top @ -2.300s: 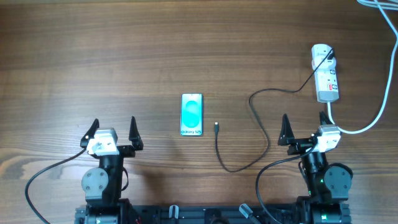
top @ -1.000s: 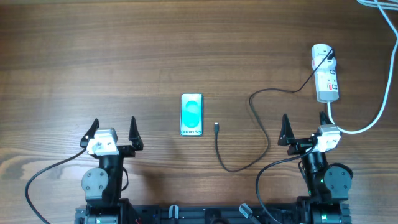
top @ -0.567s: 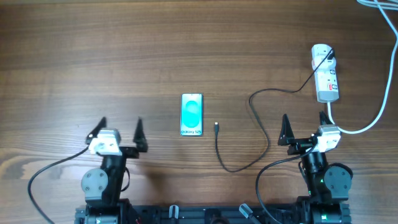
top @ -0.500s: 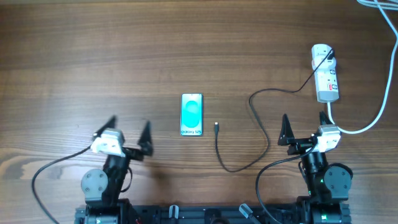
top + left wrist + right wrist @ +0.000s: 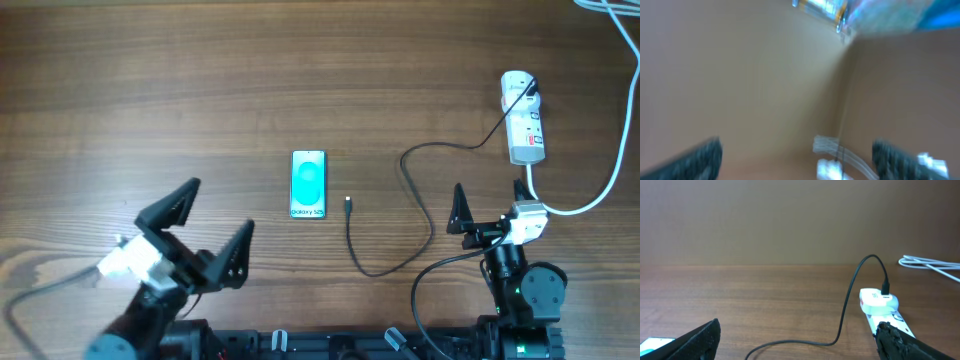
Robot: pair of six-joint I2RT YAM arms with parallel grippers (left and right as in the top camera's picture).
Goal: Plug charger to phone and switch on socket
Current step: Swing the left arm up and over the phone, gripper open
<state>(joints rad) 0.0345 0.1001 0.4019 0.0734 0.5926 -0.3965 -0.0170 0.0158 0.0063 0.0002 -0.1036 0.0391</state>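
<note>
Both arms are being shown with black pointed fingers [image 5: 459, 206], white wrist blocks [image 5: 527, 216], round black bases [image 5: 541, 289], thin black wires [image 5: 414, 295].

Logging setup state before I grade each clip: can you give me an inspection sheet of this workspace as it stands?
Surface: wooden table, no spills or marks seen.
Job's things: phone lies screen-up and lit. The charger tip lies just right of it, not plugged in. The socket sits far right with a black plug in its far end.
Clutter: nothing seen.
Grippers: left gripper is open, empty and tilted, front-left. Right gripper is open and empty, near the socket's near end.
Cables: the charger loops across to the socket. A white cord runs off the right edge. Black wires lie by the bases.
Surroundings: plain wall behind the table. The left wrist view is blurred.
</note>
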